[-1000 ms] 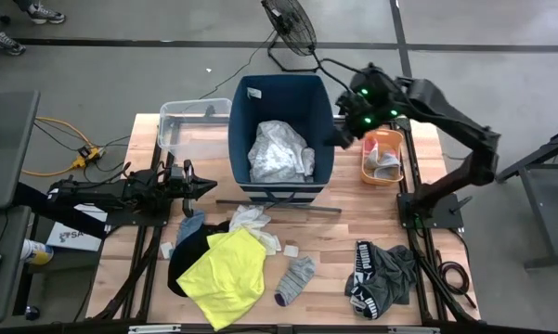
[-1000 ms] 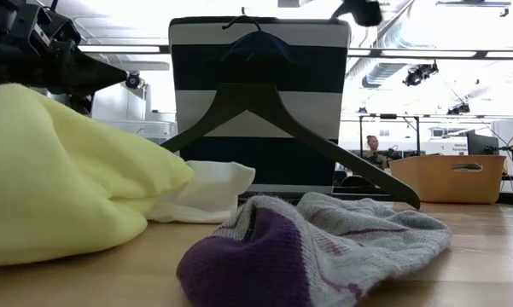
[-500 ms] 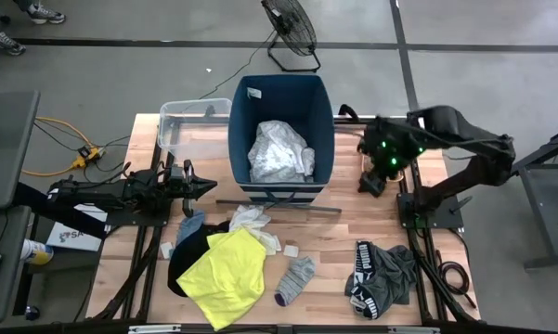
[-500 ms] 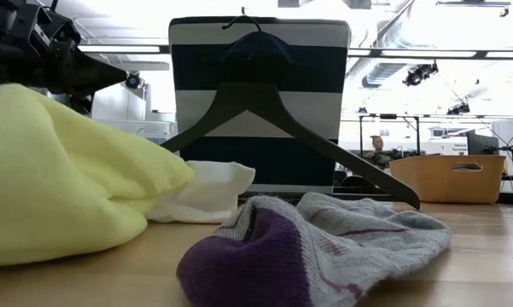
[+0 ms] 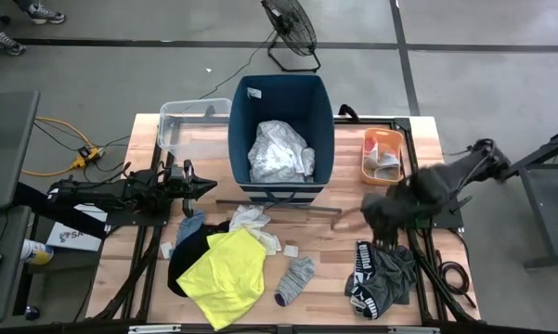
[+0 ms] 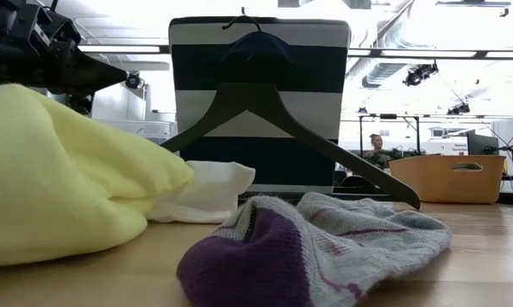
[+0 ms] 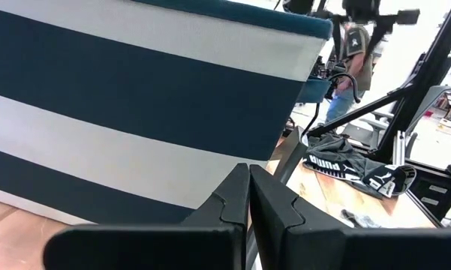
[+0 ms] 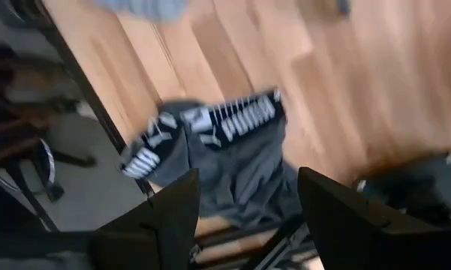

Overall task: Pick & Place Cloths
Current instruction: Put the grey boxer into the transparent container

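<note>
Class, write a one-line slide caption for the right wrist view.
Open right gripper above the dark-grey clothes on the wooden table.

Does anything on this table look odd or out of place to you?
One thing: a coat hanger leans against the striped front of the tall blue bin, with no garment on it. Otherwise the cloths just lie scattered, as loose laundry would: a yellow shirt, a grey sock and dark clothes.

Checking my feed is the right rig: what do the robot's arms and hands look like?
Both arms are dark, near-black jointed links. The left hand ends in two flat black fingers with angular, stepped tips. The right hand has the same broad black fingers. No markings are legible.
</note>
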Controlling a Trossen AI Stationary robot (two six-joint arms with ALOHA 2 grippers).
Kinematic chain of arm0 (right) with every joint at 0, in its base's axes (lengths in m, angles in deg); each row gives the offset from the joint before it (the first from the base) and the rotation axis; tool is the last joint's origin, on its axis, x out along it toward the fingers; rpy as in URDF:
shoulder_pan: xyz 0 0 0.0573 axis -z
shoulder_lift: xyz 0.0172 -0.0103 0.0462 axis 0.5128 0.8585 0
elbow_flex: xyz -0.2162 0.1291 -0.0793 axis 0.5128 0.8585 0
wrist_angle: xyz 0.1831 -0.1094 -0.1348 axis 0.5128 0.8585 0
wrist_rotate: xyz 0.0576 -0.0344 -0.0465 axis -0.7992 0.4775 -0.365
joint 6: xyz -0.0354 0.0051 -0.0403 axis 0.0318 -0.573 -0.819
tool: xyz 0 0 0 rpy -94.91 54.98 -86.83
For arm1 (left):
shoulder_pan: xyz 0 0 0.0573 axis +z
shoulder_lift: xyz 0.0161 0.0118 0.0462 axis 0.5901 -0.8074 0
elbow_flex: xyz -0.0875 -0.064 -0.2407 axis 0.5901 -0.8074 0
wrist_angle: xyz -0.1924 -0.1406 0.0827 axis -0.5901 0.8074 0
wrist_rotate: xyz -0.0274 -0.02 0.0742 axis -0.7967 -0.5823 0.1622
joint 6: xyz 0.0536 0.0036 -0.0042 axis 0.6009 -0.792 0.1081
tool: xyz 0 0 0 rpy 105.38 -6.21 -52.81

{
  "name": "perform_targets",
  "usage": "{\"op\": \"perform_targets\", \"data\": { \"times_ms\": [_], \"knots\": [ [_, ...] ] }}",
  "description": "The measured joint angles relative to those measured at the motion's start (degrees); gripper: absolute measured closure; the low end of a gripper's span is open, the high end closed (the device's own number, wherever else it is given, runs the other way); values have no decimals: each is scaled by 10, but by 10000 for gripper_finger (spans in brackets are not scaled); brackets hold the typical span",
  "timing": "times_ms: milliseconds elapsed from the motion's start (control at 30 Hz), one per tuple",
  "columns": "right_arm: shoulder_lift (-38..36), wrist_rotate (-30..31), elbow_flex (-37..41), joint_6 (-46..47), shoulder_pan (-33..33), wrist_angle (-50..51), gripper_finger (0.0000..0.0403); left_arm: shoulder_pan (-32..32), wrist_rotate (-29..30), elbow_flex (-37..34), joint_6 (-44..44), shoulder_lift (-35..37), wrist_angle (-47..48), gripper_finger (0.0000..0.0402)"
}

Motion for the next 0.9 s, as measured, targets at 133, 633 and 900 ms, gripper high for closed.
{"op": "perform_targets", "data": {
  "times_ms": [133,633,900],
  "knots": [
    [0,-5,72,55,-68,-50,188,0,0,0,0,0,0,391],
    [0,-35,186,117,-210,-203,188,0,0,0,0,0,0,391],
    [1,-31,238,48,-257,-302,188,0,0,0,0,0,0,391]
  ]
}}
